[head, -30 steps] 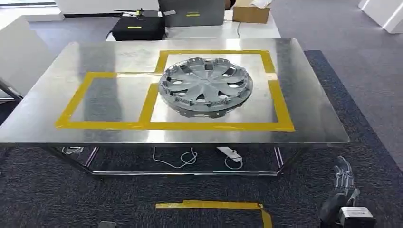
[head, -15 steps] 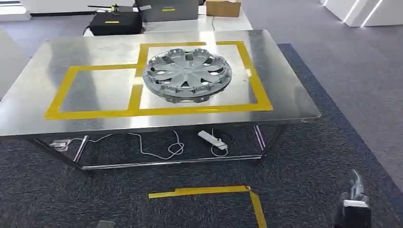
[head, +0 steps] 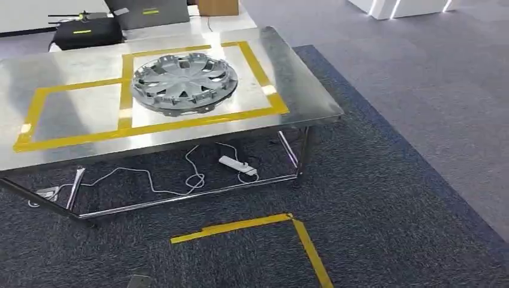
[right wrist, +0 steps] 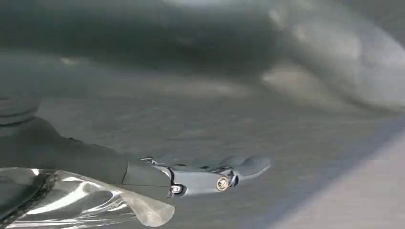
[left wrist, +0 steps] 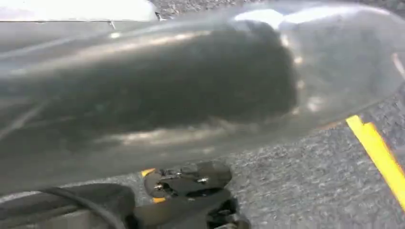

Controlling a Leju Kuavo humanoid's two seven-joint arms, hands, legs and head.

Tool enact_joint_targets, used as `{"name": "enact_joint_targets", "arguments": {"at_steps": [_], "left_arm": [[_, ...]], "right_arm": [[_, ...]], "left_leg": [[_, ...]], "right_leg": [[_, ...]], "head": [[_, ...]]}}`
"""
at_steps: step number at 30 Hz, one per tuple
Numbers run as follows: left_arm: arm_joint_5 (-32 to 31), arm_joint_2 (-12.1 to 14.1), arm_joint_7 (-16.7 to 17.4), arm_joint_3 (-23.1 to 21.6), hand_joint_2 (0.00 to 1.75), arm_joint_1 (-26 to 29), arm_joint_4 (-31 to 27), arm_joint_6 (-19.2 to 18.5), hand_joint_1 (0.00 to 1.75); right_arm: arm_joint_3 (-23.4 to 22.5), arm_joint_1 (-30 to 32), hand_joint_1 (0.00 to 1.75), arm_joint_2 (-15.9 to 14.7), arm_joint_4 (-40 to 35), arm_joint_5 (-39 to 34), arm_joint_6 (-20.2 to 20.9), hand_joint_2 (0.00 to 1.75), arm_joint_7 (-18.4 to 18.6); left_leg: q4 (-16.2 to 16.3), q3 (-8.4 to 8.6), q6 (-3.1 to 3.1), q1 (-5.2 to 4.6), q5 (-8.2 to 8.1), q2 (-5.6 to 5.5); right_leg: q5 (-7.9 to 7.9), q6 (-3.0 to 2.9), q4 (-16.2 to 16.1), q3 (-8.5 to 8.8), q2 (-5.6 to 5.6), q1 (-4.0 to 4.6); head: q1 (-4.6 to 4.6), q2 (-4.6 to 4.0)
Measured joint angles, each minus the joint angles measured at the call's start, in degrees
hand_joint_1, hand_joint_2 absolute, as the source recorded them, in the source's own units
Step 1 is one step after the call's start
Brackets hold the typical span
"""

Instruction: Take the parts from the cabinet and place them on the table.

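You see a round grey spoked plastic hubcap (head: 184, 82) on the shiny steel surface (head: 300, 90), inside yellow tape. Right hand (right wrist: 210, 176): fingers extended, holding nothing. Left hand's fingers: can't tell.

Table (head: 300, 90): polished metal top, glossy, reflective; shiny metal tube legs.
Hubcap (head: 183, 81): grey plastic, satin sheen.
Tape (head: 78, 140): yellow, smooth, slightly glossy.
Carpet (head: 384, 198): dark grey cloth, rough, matt.
Power strip (head: 237, 166): white plastic, smooth.
Box (head: 217, 6): brown cardboard, matt.
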Motion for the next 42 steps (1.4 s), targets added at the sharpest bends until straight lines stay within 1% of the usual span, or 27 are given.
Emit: {"name": "enact_joint_targets", "arguments": {"at_steps": [2, 3, 4, 6, 7, 8, 9, 10, 13, 14, 15, 16, 18, 19, 20, 22, 23, 24, 26, 29, 31, 34, 36, 38, 39, 40, 42], "left_arm": [[-0.11, -0.02, -0.33, 0.22, 0.0, 0.4, 0.0, 0.22, 0.0], [-0.26, -0.02, -0.46, 0.31, 0.0, 0.41, 0.0, 0.22, 0.0], [-0.35, -0.02, -0.59, 0.5, 0.0, 0.36, 0.0, 0.17, 0.0], [-0.46, -0.02, -0.72, 0.65, 0.0, 0.22, 0.0, -0.33, 0.0], [-0.52, -0.04, -0.81, 0.68, 0.0, 0.22, 0.0, -0.92, 0.0], [-0.57, -0.02, -0.87, 0.72, 0.0, 0.24, 0.0, -1.4, 0.0], [-0.57, 0.22, -0.94, 0.83, 0.0, 0.23, -0.06, -1.62, 0.0], [-0.57, 0.24, -1.05, 0.96, 0.0, 0.3, -0.13, -1.77, 0.0], [-0.55, 0.09, -1.27, 1.09, 0.0, 0.22, -0.17, -2.58, 0.0], [-0.57, -0.11, -1.27, 1.11, 0.0, 0.24, -0.15, -2.62, 0.0], [-0.46, -0.06, -1.27, 1.18, 0.0, 0.12, -0.17, -2.62, 0.0], [-0.46, -0.13, -1.27, 1.24, 0.0, 0.22, -0.17, -2.58, 0.0], [-0.48, -0.15, -1.27, 1.53, 0.0, 0.73, -0.17, -2.36, 0.0], [-0.46, -0.15, -1.22, 1.62, 0.0, 0.83, -0.17, -2.32, 0.0], [-0.44, -0.15, -1.14, 1.68, 0.0, 0.83, -0.17, -2.3, 0.0], [-0.44, -0.22, -1.09, 1.88, 0.0, 0.74, -0.17, -2.45, 0.0], [-0.44, -0.24, -1.09, 1.99, 0.0, 0.68, -0.17, -2.56, 0.0], [-0.44, -0.2, -1.09, 2.03, 0.0, 0.52, -0.2, -2.71, 0.0], [-0.48, -0.15, -1.09, 2.08, 0.0, 0.46, -0.22, -2.8, 0.0], [-0.48, -0.17, -1.09, 2.1, 0.0, 0.22, -0.22, -2.86, 0.0], [-0.44, -0.17, -1.09, 2.16, 0.0, 0.27, -0.22, -3.04, 0.0], [-0.41, -0.17, -1.09, 2.45, 0.0, 0.6, -0.22, -3.15, 0.0], [-0.41, -0.17, -1.09, 2.51, 0.0, 0.64, -0.22, -3.19, 0.0], [-0.44, -0.15, -1.09, 2.51, 0.0, 0.61, -0.22, -3.19, 0.0], [-0.44, -0.15, -1.09, 2.53, 0.0, 0.63, -0.22, -3.21, 0.0], [-0.41, -0.04, -1.09, 2.6, 0.0, 0.68, -0.24, -3.21, 0.0], [-0.44, -0.11, -1.09, 2.64, 0.0, 0.59, -0.24, -3.26, 0.0]], "right_arm": [[-0.21, -0.94, 0.0, -0.09, 2.83, 2.77, -1.24, 0.0, 2.22], [-0.26, -1.35, 0.0, -0.11, 4.15, 3.89, -1.35, 0.0, 3.5], [-0.33, -1.46, 0.0, -0.11, 5.35, 4.83, -1.39, 0.0, 4.7], [-0.37, -1.4, 0.0, -0.09, 7.32, 6.47, -1.31, 0.0, 6.25], [-0.37, -1.4, 0.0, -0.09, 8.31, 7.51, -0.98, 0.0, 6.98], [-0.35, -1.43, 0.0, -0.09, 9.04, 8.12, -0.63, 0.0, 7.44], [-0.33, -1.45, 0.0, 0.1, 9.8, 8.56, -0.48, 0.0, 7.67], [-0.3, -1.6, 0.0, 0.17, 10.46, 8.8, -0.34, 0.0, 7.89], [-0.22, -1.32, 0.0, 0.09, 11.69, 10.16, 0.2, 0.0, 8.52], [-0.22, -1.14, 0.0, -0.39, 11.82, 10.37, 0.29, 0.0, 8.63], [-0.15, -0.96, 0.0, -0.35, 12.12, 10.62, 0.44, 0.0, 8.52], [-0.13, -1.04, 0.0, -0.35, 12.23, 10.83, 0.7, 0.0, 8.63], [-0.04, -1.3, 0.0, -0.35, 12.41, 11.47, 1.12, 0.0, 8.63], [0.0, -1.32, 0.0, -0.35, 12.49, 11.75, 1.23, 0.0, 8.61], [-0.02, -1.26, 0.0, -0.37, 12.54, 11.86, 1.23, 0.0, 8.63], [-0.02, -1.03, 0.0, -0.52, 12.58, 12.19, 1.27, 0.0, 8.65], [-0.02, -1.03, 0.0, -0.61, 12.58, 12.47, 1.32, 0.0, 8.63], [0.0, -1.2, 0.0, -0.59, 12.6, 12.67, 1.34, 0.0, 8.63], [0.05, -1.48, 0.0, -0.57, 12.73, 12.8, 1.38, 0.0, 8.61], [0.07, -0.99, 0.0, -0.59, 12.91, 13.07, 1.36, 0.0, 8.61], [0.05, -1.11, 0.0, -0.63, 12.91, 13.52, 1.21, 0.0, 8.61], [0.09, -1.28, 0.0, -0.63, 13.06, 14.09, 1.21, 0.0, 8.61], [0.09, -1.15, 0.0, -0.63, 13.17, 14.22, 1.21, 0.0, 8.61], [0.09, -1.19, 0.0, -0.63, 13.17, 14.38, 1.21, 0.0, 8.61], [0.11, -1.23, 0.0, -0.61, 13.19, 14.49, 1.21, 0.0, 8.61], [0.16, -1.36, 0.0, -0.57, 13.28, 14.68, 1.23, 0.0, 8.61], [0.42, -1.44, 0.0, -0.57, 13.33, 14.81, 1.25, 0.0, 8.56]], "left_leg": [[7.22, -1.12, -0.34, 0.04, -7.8, -2.53], [11.31, -1.63, -0.29, 0.03, -10.05, -3.09], [13.81, -1.55, -0.13, -0.03, -10.44, -3.27], [12.34, 1.11, 0.61, -0.25, -7.04, -3.46], [7.69, 4.26, 1.34, -0.46, -4.62, -3.91], [2.45, 7.56, 2.36, -0.74, -3.11, -5.13], [-2.36, 10.42, 3.67, -1.23, -3.19, -7.89], [-5.34, 11.87, 4.3, -1.28, -3.76, -9.04], [-5.83, 11.34, 3.83, -1.8, -3.36, -7.44], [-6.58, 11.16, 3.86, -1.06, -2.36, -6.57], [-6.75, 10.77, 3.88, -0.92, -1.8, -5.74], [-6.74, 10.24, 4.13, -0.91, -1.42, -5.13], [-6.68, 9.2, 3.93, -0.91, -0.73, -3.1], [-6.55, 8.66, 3.77, -0.88, -0.42, -2.14], [-6.44, 8.27, 3.57, -0.79, -0.22, -1.3], [-5.9, 7.6, 3.17, -0.48, -0.02, 0.09], [-5.35, 7.25, 2.87, -0.26, -0.17, 0.73], [-4.51, 7.07, 2.39, -0.35, -0.41, 1.34], [-3.68, 6.32, 1.53, -0.68, -0.69, 2.19], [-3.54, 6.5, 0.82, -0.37, -0.66, 3.04], [0.32, 5.02, 0.0, 0.01, -4.53, -1.73], [13.94, -0.37, -0.04, 0.08, -10.86, -3.28], [13.9, -0.2, 0.27, 0.08, -8.94, -3.39], [4.91, 3.72, 0.95, 0.08, -3.25, -4.41], [-0.23, 5.81, 1.47, 0.08, -0.71, -6.64], [-2.07, 6.42, 1.93, 0.08, -0.76, -9.13], [-2.99, 6.33, 1.84, 0.11, -1.15, -8.18]], "right_leg": [[1.59, -0.62, 0.12, -1.85, 1.5, 0.06], [2.39, -0.73, 0.16, -2.37, 2.36, 0.23], [3.17, -0.77, 0.28, -3.28, 3.08, 0.45], [4.31, -0.83, 0.51, -5.15, 4.37, 0.89], [4.92, -0.84, 0.56, -5.93, 5.15, 1.18], [5.46, -0.83, 0.56, -6.4, 5.87, 1.36], [5.91, -0.84, 0.56, -6.86, 6.29, 0.91], [6.4, -0.54, 0.67, -7.29, 6.98, 1.58], [8.2, 0.54, 0.28, -8.04, 8.73, 0.85], [8.39, 0.7, 0.31, -8.27, 8.92, 1.05], [6.54, 0.82, 1.75, -9.61, 5.97, 1.12], [3.65, 1.06, 5.13, -11.0, 4.42, 1.01], [-1.71, 1.88, 14.82, -14.32, 3.26, 0.46], [-3.02, 2.31, 18.11, -15.1, 3.01, 0.26], [-2.95, 2.64, 18.37, -14.42, 2.8, 0.02], [-0.12, 3.17, 11.69, -8.85, 2.12, -0.43], [1.63, 3.43, 5.81, -4.78, 1.1, -0.6], [1.66, 3.78, 1.01, -1.71, -1.4, -0.72], [1.47, 1.89, 0.72, -1.68, -0.63, -0.24], [1.95, 0.62, 0.72, -2.79, 0.54, -0.17], [2.46, -0.19, 0.7, -2.76, 1.43, -0.33], [3.1, -0.73, 0.79, -3.56, 3.41, -0.08], [3.3, -0.64, 0.81, -3.65, 4.86, 0.01], [3.48, -0.47, 0.82, -3.56, 6.48, 0.08], [3.58, -0.3, 0.82, -3.6, 7.15, 0.07], [3.72, -0.02, 1.06, -3.96, 7.8, 0.27], [4.21, 0.76, 1.26, -5.08, 9.09, 0.02]], "head": [[-0.13, 0.0], [-0.22, 0.0], [-0.2, 0.0], [-0.18, 0.0], [-0.2, 0.0], [-0.17, 0.0], [-0.07, 0.0], [-0.13, 0.0], [-0.22, 0.0], [-0.3, 0.0], [-0.2, 0.0], [0.37, 0.0], [0.35, 0.0], [0.53, 0.0], [0.44, 0.0], [0.46, 0.0], [0.5, 0.0], [0.53, 0.0], [0.26, 0.0], [0.28, 0.0], [-0.02, 0.0], [-0.04, 0.0], [-0.02, 0.0], [-0.04, 0.0], [-0.04, 0.0], [0.07, 0.0], [-0.2, 0.0]]}}
